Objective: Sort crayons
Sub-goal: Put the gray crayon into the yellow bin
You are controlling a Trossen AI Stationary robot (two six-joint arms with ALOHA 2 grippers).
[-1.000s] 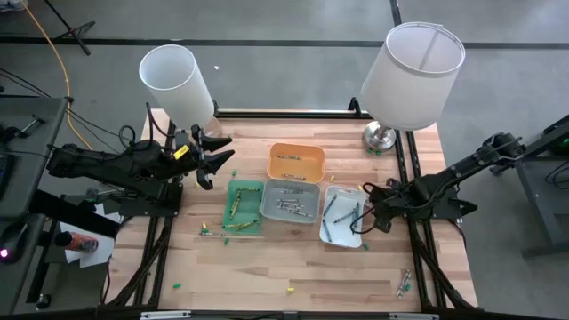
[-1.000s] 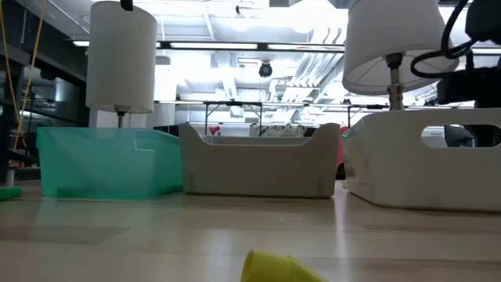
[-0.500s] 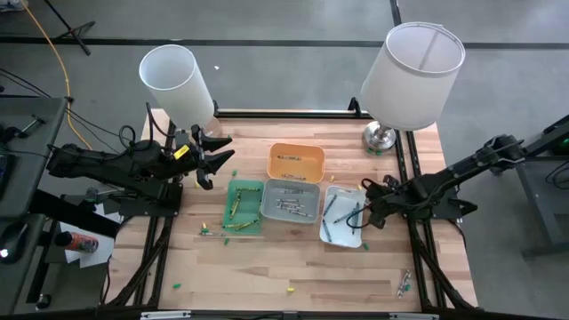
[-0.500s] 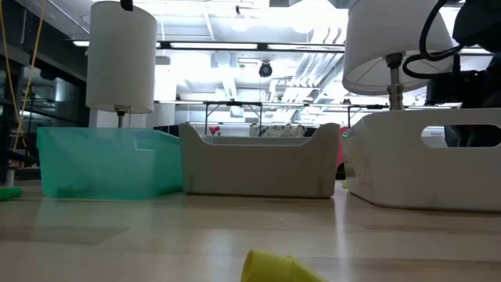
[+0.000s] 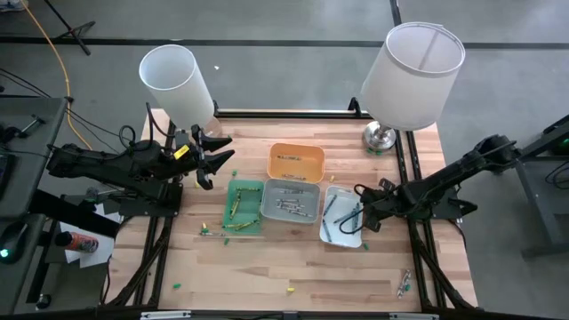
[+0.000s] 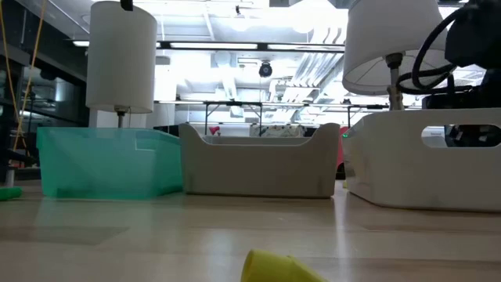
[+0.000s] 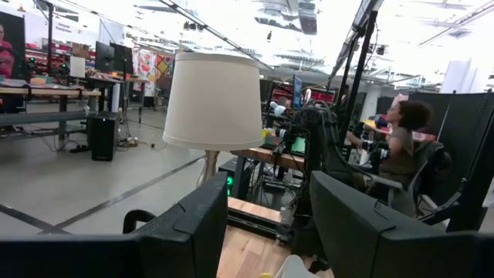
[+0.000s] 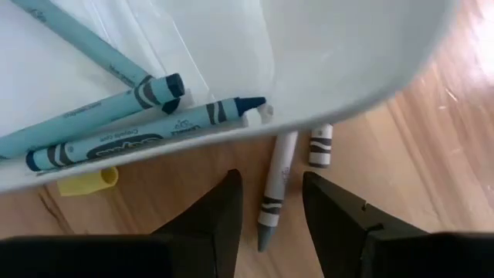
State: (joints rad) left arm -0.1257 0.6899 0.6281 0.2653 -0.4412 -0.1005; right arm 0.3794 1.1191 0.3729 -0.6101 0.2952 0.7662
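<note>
Right claw (image 8: 266,224): hanging low over the table (image 5: 267,267) just outside the white tray's (image 5: 342,218) far-right corner, fingers (image 8: 204,224) partly apart, straddling a grey-white crayon (image 8: 274,185) lying on the wood; not yet pressing on it, nothing held.
Right claw, change: having narrowed over the last second and slid slightly toward the white tray in the high view (image 5: 369,213); arm cable showing lower in the low view than before.
Grey-white crayon: lying between the finger tips, one end running under the tray's rim; a short grey-white stub (image 8: 319,145) lying just beside it.
Dark teal crayons (image 8: 139,131): lying inside the white tray, several side by side, unmoved.
Yellow piece (image 8: 87,181): lying on the table just outside the tray wall.
Left claw (image 5: 213,156): waiting raised at the table's far-left corner beside the left lamp (image 5: 176,82), fingers (image 7: 193,224) standing partly open, holding nothing; unchanged from a second ago.
Other trays: green tray (image 5: 243,203), grey tray (image 5: 290,200) and orange tray (image 5: 297,162) sitting mid-table, each holding crayons, same as before.
Loose crayons: scattered along the near edge, a small cluster (image 5: 404,283) at the near right.
</note>
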